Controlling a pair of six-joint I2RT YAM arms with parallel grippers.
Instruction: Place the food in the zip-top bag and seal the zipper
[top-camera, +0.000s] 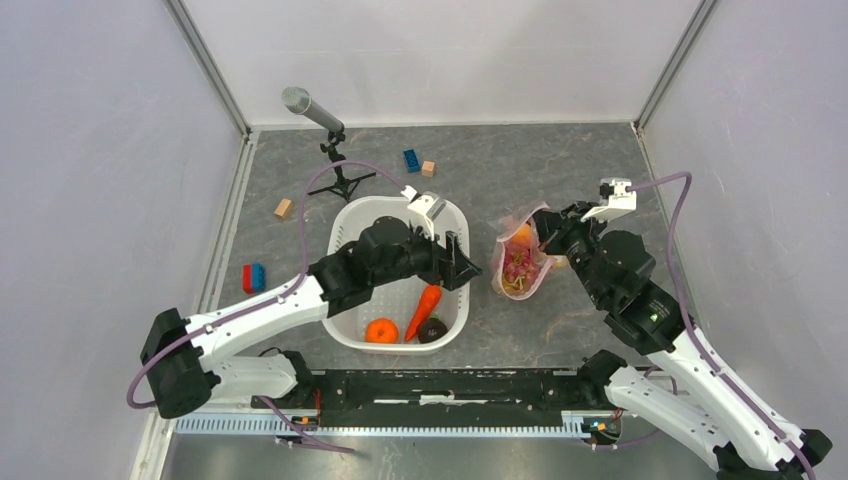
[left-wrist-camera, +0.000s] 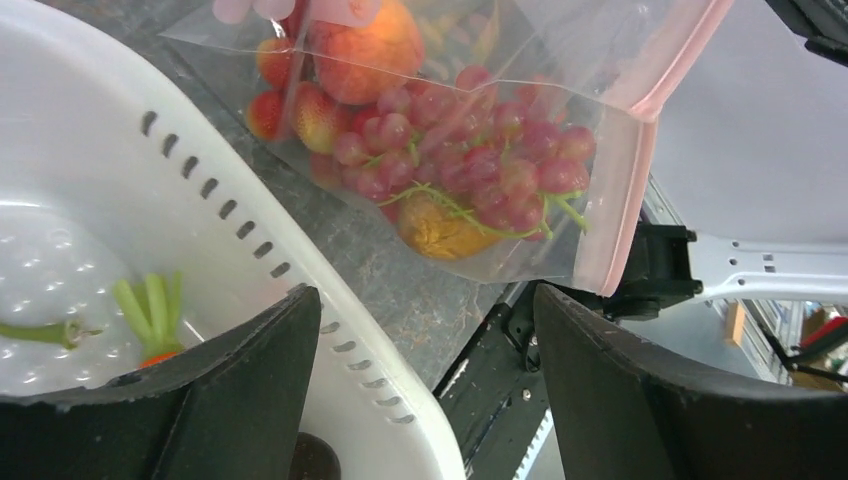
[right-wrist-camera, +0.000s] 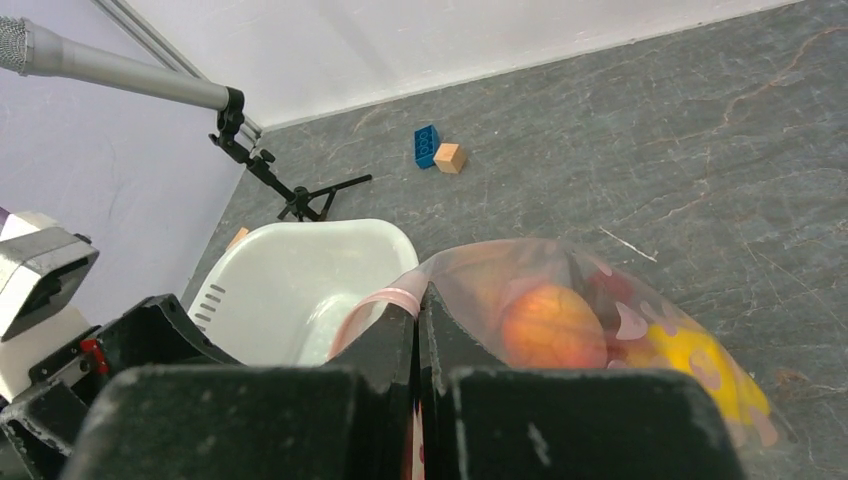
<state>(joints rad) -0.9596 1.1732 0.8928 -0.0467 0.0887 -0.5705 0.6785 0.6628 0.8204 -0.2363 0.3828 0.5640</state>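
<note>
Floppy zip-top bag (top-camera: 520, 265) sat at the basin's (top-camera: 340, 225) 3 o'clock, with the right gripper (right-wrist-camera: 420, 315) pinched tight on its pink zipper (left-wrist-camera: 622, 190) edge. The left gripper (left-wrist-camera: 425, 390) hung wide apart above the basin by the carrot (top-camera: 424, 310). It looked light, hard and slick, so I'd grab it mid-body.

The table (top-camera: 600, 170) bears a basin (top-camera: 345, 222), zip-top bag (top-camera: 520, 262), blocks (top-camera: 411, 160) and microphone stand (top-camera: 340, 180).

From above, the left gripper (top-camera: 462, 263) covers the middle of the white basin (top-camera: 365, 205), and a dark item (top-camera: 432, 330) at its near right is too small to name. At that wrist only the green top of the carrot (left-wrist-camera: 150, 305) shows; the zip-top bag (left-wrist-camera: 500, 120) runs off the upper edge.
</note>
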